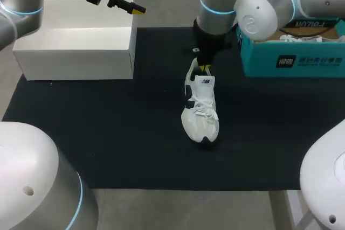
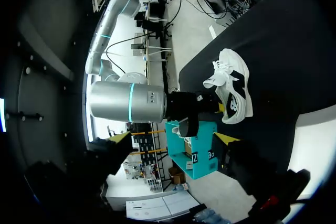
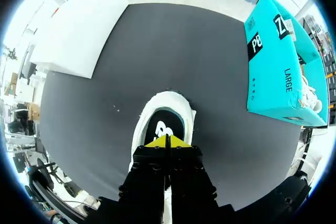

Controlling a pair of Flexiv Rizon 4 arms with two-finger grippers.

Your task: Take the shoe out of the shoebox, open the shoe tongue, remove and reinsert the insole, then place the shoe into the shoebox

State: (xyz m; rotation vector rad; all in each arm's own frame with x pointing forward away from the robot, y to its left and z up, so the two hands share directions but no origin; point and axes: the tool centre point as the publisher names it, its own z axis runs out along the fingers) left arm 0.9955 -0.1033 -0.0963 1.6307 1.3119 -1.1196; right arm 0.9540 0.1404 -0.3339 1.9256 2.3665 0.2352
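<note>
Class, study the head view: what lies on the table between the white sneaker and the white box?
Only bare black mat: the head view shows nothing lying between the white sneaker and the white box.

You've got b/w print on the teal shoebox (image 3: 278, 61) sides & a logo on the shoe (image 1: 200, 109) tongue; none spelled out.

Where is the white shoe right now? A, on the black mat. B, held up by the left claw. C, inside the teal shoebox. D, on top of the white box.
A: the shoe sits on the black mat, outside the teal shoebox, with the right claw at its heel.
</note>
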